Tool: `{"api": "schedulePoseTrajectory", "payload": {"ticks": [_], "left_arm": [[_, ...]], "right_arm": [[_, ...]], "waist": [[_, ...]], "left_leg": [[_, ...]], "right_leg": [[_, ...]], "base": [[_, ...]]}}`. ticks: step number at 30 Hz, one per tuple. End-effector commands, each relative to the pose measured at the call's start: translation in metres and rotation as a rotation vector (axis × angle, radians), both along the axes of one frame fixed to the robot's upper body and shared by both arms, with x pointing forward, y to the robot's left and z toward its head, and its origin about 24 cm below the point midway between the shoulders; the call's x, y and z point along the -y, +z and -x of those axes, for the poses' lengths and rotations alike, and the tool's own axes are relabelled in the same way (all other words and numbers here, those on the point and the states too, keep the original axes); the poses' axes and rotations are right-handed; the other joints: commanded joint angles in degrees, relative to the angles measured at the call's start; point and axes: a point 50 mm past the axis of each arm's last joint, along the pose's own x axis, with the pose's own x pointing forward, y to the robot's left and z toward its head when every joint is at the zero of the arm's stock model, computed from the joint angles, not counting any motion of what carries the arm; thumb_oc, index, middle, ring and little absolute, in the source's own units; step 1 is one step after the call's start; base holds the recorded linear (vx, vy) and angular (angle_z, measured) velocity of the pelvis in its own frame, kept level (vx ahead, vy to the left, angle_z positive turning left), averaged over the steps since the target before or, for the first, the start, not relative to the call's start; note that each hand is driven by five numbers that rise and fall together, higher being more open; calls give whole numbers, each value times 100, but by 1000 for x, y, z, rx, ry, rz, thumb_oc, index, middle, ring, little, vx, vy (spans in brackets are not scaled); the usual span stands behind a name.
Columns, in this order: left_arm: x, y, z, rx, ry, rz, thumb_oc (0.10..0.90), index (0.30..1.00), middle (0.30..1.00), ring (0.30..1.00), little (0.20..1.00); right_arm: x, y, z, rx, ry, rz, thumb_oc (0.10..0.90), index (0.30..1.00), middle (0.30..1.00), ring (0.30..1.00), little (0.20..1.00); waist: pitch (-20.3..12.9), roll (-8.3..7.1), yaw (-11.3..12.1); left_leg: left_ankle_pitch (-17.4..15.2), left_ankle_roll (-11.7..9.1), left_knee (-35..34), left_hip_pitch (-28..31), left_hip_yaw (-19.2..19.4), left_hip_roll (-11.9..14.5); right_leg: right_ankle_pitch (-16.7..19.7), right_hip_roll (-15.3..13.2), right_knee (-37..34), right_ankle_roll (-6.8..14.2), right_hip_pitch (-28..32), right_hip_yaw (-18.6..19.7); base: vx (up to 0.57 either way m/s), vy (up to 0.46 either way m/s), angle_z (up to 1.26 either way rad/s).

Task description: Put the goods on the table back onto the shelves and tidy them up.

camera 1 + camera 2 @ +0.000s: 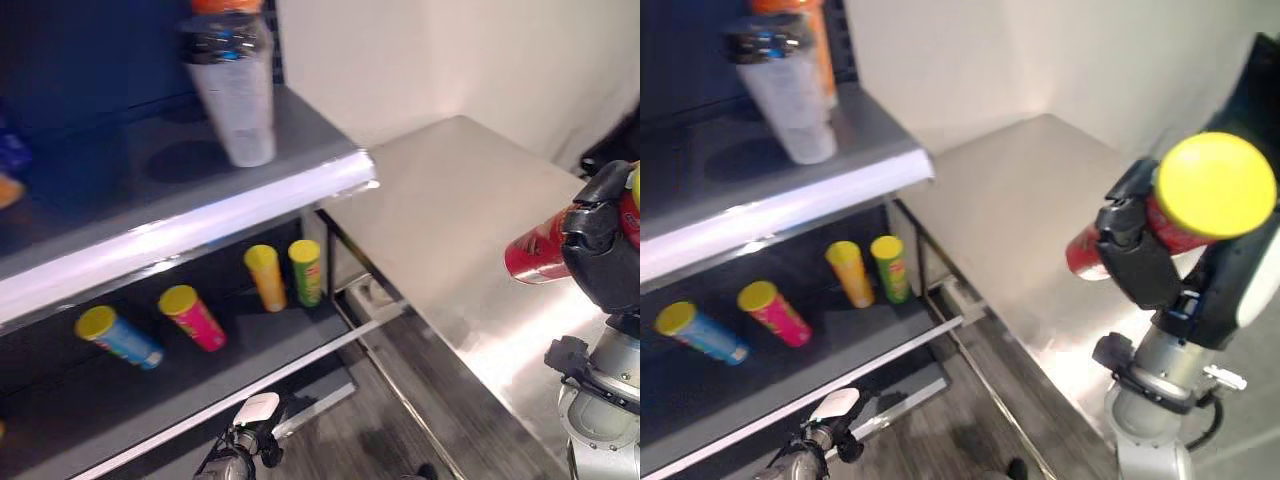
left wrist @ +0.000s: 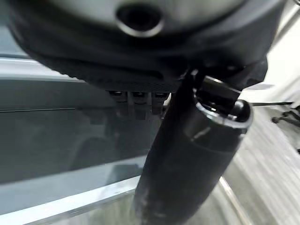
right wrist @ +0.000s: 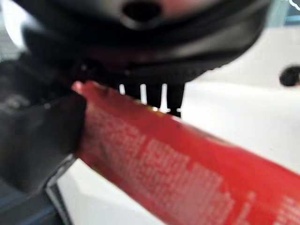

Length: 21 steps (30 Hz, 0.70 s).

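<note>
Shelving unit (image 1: pixel 200 215): the upper shelf carries a tall white cup with a dark lid (image 1: pixel 235 85), standing upright, well away from either hand. An orange item (image 1: pixel 805 40) stands behind the cup.

Table (image 1: pixel 450 210): the visible steel top is bare. Judged from this, little or nothing remains on it to collect, though its far right part is hidden behind the raised arm.

Lower shelf (image 1: pixel 150 380): four lidded tubes stand upright: a blue one (image 1: pixel 120 337), a pink one (image 1: pixel 195 317), a yellow-orange one (image 1: pixel 266 277) and a green one (image 1: pixel 306 271). The last two stand just beside each other. In my judgement they are returned but not yet tidied.

Red tube with a yellow lid (image 1: pixel 1185 205): the right hand (image 1: pixel 1140 265) holds it above the table, fingers and thumb curled round its body, lid end toward the camera. This item is not yet shelved.

Left hand (image 2: pixel 197 140): it hangs low in front of the shelving; its fingers stand wide open, and nothing is seen in it.

Assessment: the task is well advanced; one tube awaits placing, and straightening remains.
</note>
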Motion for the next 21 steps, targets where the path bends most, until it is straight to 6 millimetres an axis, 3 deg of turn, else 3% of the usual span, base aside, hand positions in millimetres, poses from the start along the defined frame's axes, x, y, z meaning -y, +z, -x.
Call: {"api": "schedulePoseTrajectory", "payload": {"ticks": [1, 2, 3, 4, 5, 6, 7, 8, 9, 12, 13, 14, 16, 19, 20, 21], "left_arm": [[28, 25, -33, 178, -107, 105, 800, 900, 900, 900, 900], [30, 30, -40, 209, -141, 96, 800, 900, 900, 900, 900], [29, 31, -41, 212, -141, 95, 800, 900, 900, 900, 900], [25, 31, -41, 210, -136, 82, 800, 900, 900, 900, 900], [25, 31, -41, 210, -135, 82, 800, 900, 900, 900, 900], [19, 26, -35, 181, -99, 72, 800, 900, 900, 900, 900], [14, 22, -29, 153, -70, 68, 800, 900, 900, 900, 900], [14, 21, -28, 150, -68, 69, 800, 900, 900, 900, 900], [7, 14, -17, 104, -21, 59, 800, 900, 900, 900, 900], [1, 4, -3, 40, 47, 51, 800, 900, 900, 900, 900], [-1, 2, 1, 29, 76, 55, 800, 900, 900, 900, 900], [-1, 0, 5, 14, 110, 79, 800, 900, 900, 900, 900], [-5, 2, 4, 32, 170, 101, 800, 900, 900, 900, 900], [-7, 7, -1, 59, 212, 140, 800, 900, 900, 900, 900], [-6, 7, 0, 59, 215, 146, 800, 900, 900, 900, 900], [-6, 7, -1, 60, 214, 146, 800, 900, 900, 900, 900]], "right_arm": [[-7, 46, 8, 274, -9, 103, 400, 300, 300, 300, 300], [-9, 46, 6, 281, -16, 97, 400, 300, 300, 300, 300], [-9, 46, 6, 284, -16, 96, 400, 300, 300, 300, 300], [-12, 45, 3, 281, 13, 80, 400, 300, 300, 300, 300], [-12, 45, 3, 280, 14, 80, 400, 300, 300, 300, 300], [-14, 43, 3, 252, 38, 87, 400, 300, 300, 300, 300], [-17, 42, 4, 241, 61, 98, 400, 300, 300, 300, 300], [-17, 42, 4, 238, 66, 100, 400, 300, 300, 300, 300], [-22, 42, 4, 228, 121, 99, 400, 300, 300, 300, 300], [-27, 38, 1, 199, 212, 87, 400, 300, 300, 300, 300], [-28, 37, 0, 194, 243, 71, 400, 300, 300, 300, 300], [-28, 34, 2, 170, 271, 50, 400, 300, 300, 300, 300], [-29, 35, -1, 185, 294, 28, 400, 300, 300, 300, 300], [-29, 37, -2, 188, 303, 41, 400, 300, 300, 300, 300], [-29, 41, -2, 199, 304, 53, 400, 300, 300, 300, 300], [-29, 41, -3, 199, 303, 53, 400, 300, 300, 300, 300]], "waist": [[-96, -50, -213], [-26, -66, -234], [-18, -82, -229], [88, 9, -338], [87, 11, -342], [129, 47, -427], [150, 90, -378], [144, 105, -358], [183, 159, -271], [155, 127, -238], [120, 89, -208], [52, -22, -126], [89, 12, -58], [224, -25, 5], [307, -82, 38], [309, -79, 36]], "left_leg": [[-128, 107, -680, 364, -24, 312], [-203, 194, -697, 337, -38, 121], [-209, 216, -696, 325, -27, 96], [-261, 330, -728, 245, 8, -20], [-263, 329, -727, 245, 10, -18], [-309, 464, -731, 245, -70, -144], [-319, 518, -731, 255, -35, -176], [-337, 504, -731, 279, -1, -150], [-275, 593, -731, 225, 62, -205], [-268, 633, -731, 183, 92, -306], [-281, 636, -731, 176, 100, -351], [-333, 610, -731, 198, 49, -439], [-246, 553, -673, 160, 98, -443], [-374, 391, 88, -181, 119, -282], [-347, 280, 517, -435, 199, -65], [-407, 248, 627, -478, 168, -28]], "right_leg": [[135, 100, -461, 890, -41, 224], [569, -62, -557, 890, -161, 217], [623, -80, -589, 890, -173, 232], [330, 64, -489, 890, -281, 299], [315, 63, -470, 890, -291, 304], [-251, 567, -171, 848, -334, 828], [-616, 824, 66, 786, -371, 977], [-703, 845, 165, 761, -416, 1019], [-1205, 1280, 538, 563, -409, 919], [-1796, 1937, 1168, 390, -557, 1082], [-1905, 2082, 1101, 360, -520, 1189], [-2003, 2208, 423, 141, -225, 1288], [-1929, 2266, 107, 134, -120, 1337], [-1865, 2227, -163, 29, 73, 1223], [-1814, 2122, -227, -9, 125, 1139], [-1835, 2135, -235, -13, 137, 1143]], "base": [[-126, 325, 23], [-106, 262, 10], [-190, 431, -1], [-120, 289, -19], [-116, 514, -1], [-12, 323, 22], [-4, 311, 37], [-60, 210, -8], [-73, 158, -46], [-45, 112, -44], [30, -59, -8], [34, -88, 12], [14, -150, 34], [-41, -126, 26], [-45, -44, 26], [-104, -8, 20]]}}
